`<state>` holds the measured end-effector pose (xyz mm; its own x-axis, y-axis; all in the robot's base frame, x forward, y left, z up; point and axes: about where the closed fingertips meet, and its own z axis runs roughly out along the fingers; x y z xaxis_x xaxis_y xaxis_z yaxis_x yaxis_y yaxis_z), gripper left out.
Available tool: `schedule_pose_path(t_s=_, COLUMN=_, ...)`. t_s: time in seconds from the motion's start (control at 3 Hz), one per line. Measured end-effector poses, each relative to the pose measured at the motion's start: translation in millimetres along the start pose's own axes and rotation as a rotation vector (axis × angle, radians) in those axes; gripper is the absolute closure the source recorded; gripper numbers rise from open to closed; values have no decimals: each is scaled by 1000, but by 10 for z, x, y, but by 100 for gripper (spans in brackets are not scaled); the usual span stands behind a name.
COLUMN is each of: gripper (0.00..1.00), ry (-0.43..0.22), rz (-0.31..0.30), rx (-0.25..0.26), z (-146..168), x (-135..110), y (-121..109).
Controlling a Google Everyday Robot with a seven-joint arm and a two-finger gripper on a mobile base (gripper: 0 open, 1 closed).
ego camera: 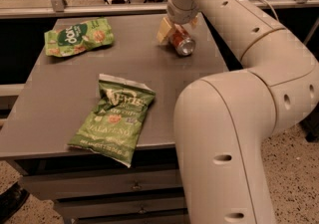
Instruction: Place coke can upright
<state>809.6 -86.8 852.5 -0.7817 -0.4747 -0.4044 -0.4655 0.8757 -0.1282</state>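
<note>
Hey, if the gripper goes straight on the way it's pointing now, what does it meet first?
The gripper points down at the coke can, which sits tilted at the table's far right. It would likely meet the can first, then the tabletop just beneath.

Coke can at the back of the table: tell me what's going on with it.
The robot's arm reaches over the grey table and its gripper is right at the coke can. The can is not upright: it lies tilted with one silver end towards the camera. Two green chip bags lie apart from it, untouched, one at the back left and one near the front edge.
</note>
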Motion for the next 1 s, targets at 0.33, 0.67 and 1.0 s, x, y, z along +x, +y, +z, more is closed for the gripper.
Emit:
schedule_pose_path(t_s=0.33, gripper=46, ry=4, rz=-7, rx=30, z=-47, x=-42, y=25)
schedule_pose_path(t_s=0.67, gripper=69, ry=5, rz=-16, rx=48, z=-86, x=-68, y=46)
schedule_pose_path(t_s=1.0, gripper=99, ry=-85, rz=-73, rx=8, z=-356, x=-148, y=133)
